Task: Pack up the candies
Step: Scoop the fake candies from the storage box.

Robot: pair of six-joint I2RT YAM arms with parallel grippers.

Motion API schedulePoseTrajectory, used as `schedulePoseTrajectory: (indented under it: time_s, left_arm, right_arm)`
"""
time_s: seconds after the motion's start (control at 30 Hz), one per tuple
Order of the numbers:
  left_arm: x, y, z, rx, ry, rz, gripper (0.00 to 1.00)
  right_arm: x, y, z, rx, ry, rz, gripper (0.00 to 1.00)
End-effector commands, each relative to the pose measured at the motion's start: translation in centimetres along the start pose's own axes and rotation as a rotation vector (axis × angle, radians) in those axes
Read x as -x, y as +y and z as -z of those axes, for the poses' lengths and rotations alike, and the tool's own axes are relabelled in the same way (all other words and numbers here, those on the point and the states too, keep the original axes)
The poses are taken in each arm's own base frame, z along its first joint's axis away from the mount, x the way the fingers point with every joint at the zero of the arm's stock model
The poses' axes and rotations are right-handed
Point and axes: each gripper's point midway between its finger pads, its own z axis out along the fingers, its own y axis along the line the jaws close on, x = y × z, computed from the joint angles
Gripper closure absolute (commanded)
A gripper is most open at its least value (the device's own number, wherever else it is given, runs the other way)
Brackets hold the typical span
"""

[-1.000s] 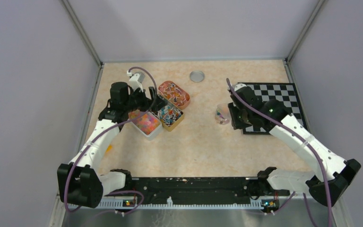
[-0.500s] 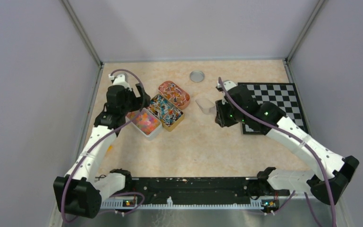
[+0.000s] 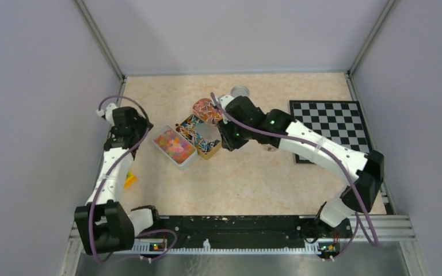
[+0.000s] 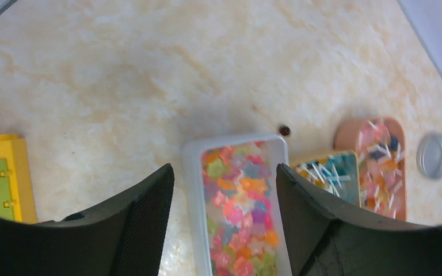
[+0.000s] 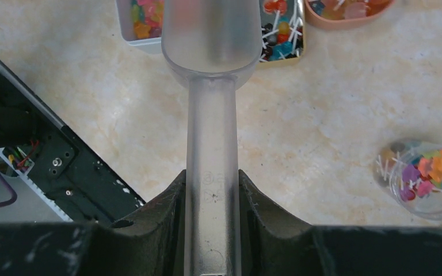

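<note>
A pale, beige-marbled surface (image 3: pixel 253 178) fills the floor of a booth. Plain grey-lilac walls close it in: the left wall (image 3: pixel 29 115), the far wall (image 3: pixel 236 34) and the right wall (image 3: pixel 420 115). Slim metal posts (image 3: pixel 99 43) run up both far corners. A black rail (image 3: pixel 236 224) lines the near edge. The light is soft and even.

In the top view, the left gripper (image 4: pixel 223 175) pulled back from above the trays left of centre to the far left edge of the table, ending close beside the candies (image 4: pixel 239 207) in the white tray (image 4: pixel 191 195). The right gripper (image 5: pixel 212 179) left the checkerboard mat (image 3: pixel 334 123) at right and swung leftward with the clear scoop (image 5: pixel 212 86) to mid-frame, over the yellow tray (image 5: pixel 282 56). Its elbow rose from the lower right corner toward mid-right.
</note>
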Motion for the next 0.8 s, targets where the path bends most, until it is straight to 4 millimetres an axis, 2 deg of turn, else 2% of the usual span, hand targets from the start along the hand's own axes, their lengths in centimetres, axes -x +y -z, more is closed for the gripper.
schedulePoseTrajectory:
  time_s: [0.0,0.1,0.27,0.33,0.57,0.77]
  left_arm:
    - [-1.4,2.1,-3.1,0.024,0.134,0.297,0.32]
    - [-1.9,3.2,-4.6,0.081,0.208,0.356,0.37]
    - [0.2,5.5,-5.4,0.196,0.128,0.319,0.40]
    - [0.2,6.0,-5.7,0.214,0.114,0.319,0.40]
    - [-0.8,6.4,-7.3,0.161,0.182,0.376,0.42]
    - [-1.6,5.8,-7.7,0.077,0.240,0.403,0.46]
  right_arm:
    - [2.7,3.0,-0.5,0.072,-0.007,0.057,1.00]
    - [3.4,4.4,-1.4,0.080,0.036,0.089,1.00]
    - [3.6,6.0,-3.3,0.084,0.095,0.115,1.00]
    - [3.6,6.5,-4.1,0.083,0.117,0.121,1.00]
    - [3.6,8.5,-6.4,0.068,0.195,0.165,1.00]
    - [3.0,8.5,-8.1,0.031,0.229,0.164,1.00]
